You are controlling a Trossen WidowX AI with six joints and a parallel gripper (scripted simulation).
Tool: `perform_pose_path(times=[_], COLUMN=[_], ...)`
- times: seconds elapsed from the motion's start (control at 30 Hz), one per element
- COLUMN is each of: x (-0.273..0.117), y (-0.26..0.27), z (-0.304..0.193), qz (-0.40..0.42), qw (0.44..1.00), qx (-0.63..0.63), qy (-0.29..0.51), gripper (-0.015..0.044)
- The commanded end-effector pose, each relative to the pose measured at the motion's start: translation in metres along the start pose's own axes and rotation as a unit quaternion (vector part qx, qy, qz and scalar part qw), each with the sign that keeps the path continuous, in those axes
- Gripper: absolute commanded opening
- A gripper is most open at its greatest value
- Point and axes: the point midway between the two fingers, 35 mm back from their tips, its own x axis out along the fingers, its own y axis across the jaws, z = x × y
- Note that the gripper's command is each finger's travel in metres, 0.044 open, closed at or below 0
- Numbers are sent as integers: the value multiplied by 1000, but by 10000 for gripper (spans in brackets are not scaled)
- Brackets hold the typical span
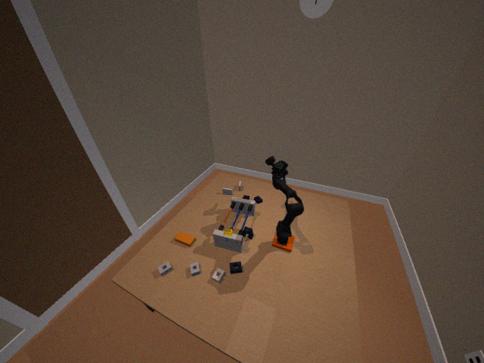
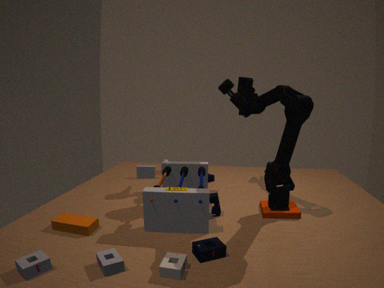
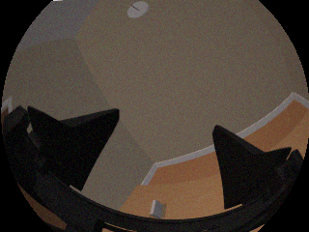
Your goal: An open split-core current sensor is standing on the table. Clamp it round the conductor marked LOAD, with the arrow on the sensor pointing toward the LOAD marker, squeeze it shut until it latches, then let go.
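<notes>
The dark open split-core sensor (image 1: 249,233) (image 2: 218,207) stands on the table at the right side of the rack, partly hidden by the rack's front block (image 1: 228,242) (image 2: 176,213). Its arrow cannot be made out. A yellow LOAD label (image 1: 228,232) (image 2: 176,188) lies on that block's top, by the end of the middle, blue conductor (image 1: 236,219) (image 2: 181,180). An orange conductor (image 1: 225,217) (image 2: 162,179) runs left of it and another blue conductor (image 1: 246,220) (image 2: 201,180) right of it. My gripper (image 3: 168,122) is open and empty, raised high above the table and away from the sensor.
An orange block (image 1: 185,238) (image 2: 74,224) lies left of the rack. Several closed sensors, including a dark one (image 1: 235,268) (image 2: 209,249) and a pale one (image 1: 165,268) (image 2: 33,264), lie in front. A grey plate (image 1: 227,191) (image 2: 145,172) and a dark piece (image 1: 258,200) are behind.
</notes>
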Motion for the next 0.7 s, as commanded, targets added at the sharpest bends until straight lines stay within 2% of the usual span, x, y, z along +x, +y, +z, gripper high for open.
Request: perform_pose_path(times=[0.0,0.3,0.6,0.67], x=[-33,-141,-283,-305], y=[41,120,156,158], z=[-49,-130,-171,-173], qz=[73,274,497,529], qw=[993,924,784,759], qx=[-47,-142,-210,-216], qy=[85,228,309,313], gripper=[440,440,440,440])
